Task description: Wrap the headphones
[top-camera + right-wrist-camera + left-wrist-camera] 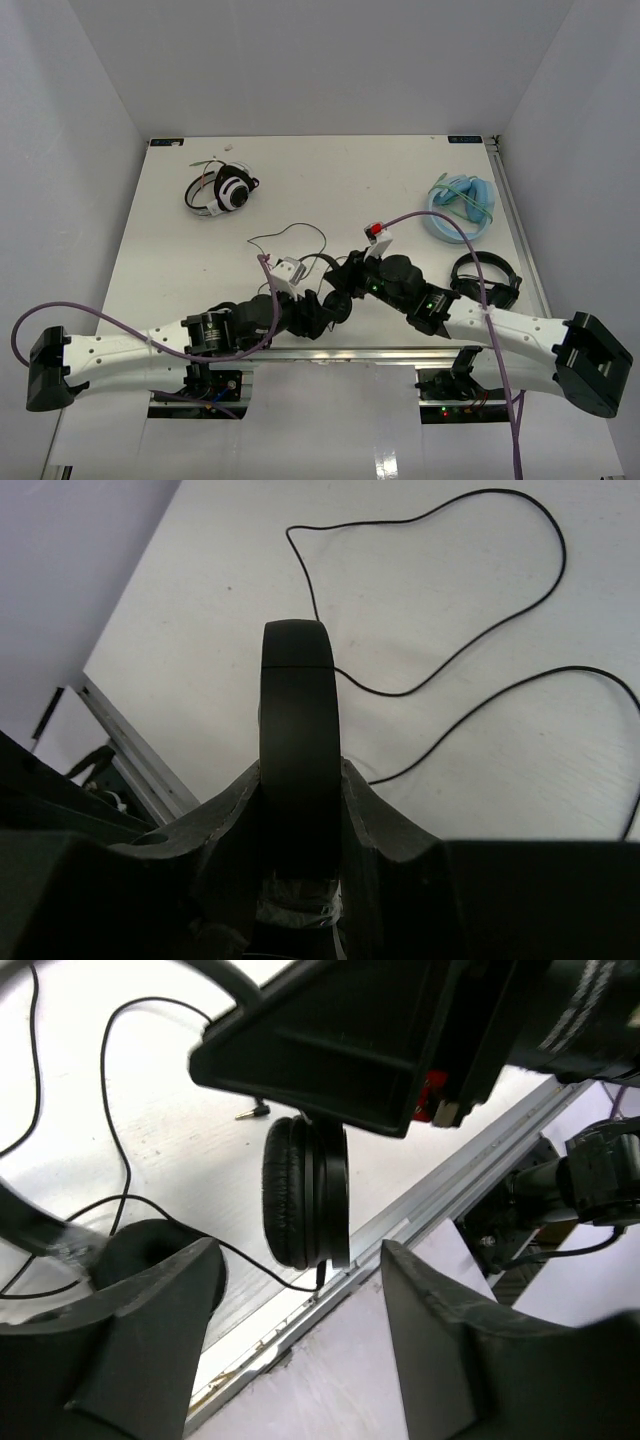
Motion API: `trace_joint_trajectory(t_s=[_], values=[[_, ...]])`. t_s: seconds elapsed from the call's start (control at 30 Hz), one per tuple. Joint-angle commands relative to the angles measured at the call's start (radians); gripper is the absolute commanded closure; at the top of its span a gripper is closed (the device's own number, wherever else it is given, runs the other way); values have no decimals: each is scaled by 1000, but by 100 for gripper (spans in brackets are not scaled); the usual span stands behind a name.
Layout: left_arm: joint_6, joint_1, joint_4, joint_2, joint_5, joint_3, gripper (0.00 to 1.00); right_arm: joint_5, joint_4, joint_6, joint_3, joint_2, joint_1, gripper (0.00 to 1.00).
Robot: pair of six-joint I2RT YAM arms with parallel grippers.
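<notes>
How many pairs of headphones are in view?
4: a white-and-black pair back left, a light-blue pair back right, a second black pair near right, and the black corded pair in the right gripper.

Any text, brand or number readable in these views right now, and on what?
None can be read.
Dark sticker, white table's far-left corner: too small.
Teal sticker, far-right corner: too small.
Black headphones, round earcup: no lettering shows.

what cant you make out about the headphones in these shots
Left wrist: headphones show one earcup edge-on, lettering unseen; cable cut off at left edge.
Right wrist: only the headband shows, clamped in right gripper; earcups out of frame.
Top external: headphones lost between the dark left arm and right arm.
</notes>
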Motion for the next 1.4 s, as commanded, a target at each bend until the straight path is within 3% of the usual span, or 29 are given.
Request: trace_joint_trajectory(t_s=[0.0, 0.17, 0.4, 0.6, 0.87, 1.37], values=[[24, 0, -161, -28, 27, 156, 21, 17, -177, -138, 57, -134, -29, 92], [49, -1, -343, 4, 22, 303, 17, -10, -364, -220, 84, -220, -63, 92], [126, -1, -459, 92, -154, 419, 21, -161, -428, -261, 45, -352, -63, 92], [207, -1, -452, 212, -211, 420, 25, -275, -425, -219, 38, -413, -63, 92], [254, -1, -339, 230, -255, 326, 31, -366, -414, -176, 32, -482, -63, 92], [317, -1, -230, 181, -202, 294, 62, -419, -409, -142, 37, -496, -63, 92]])
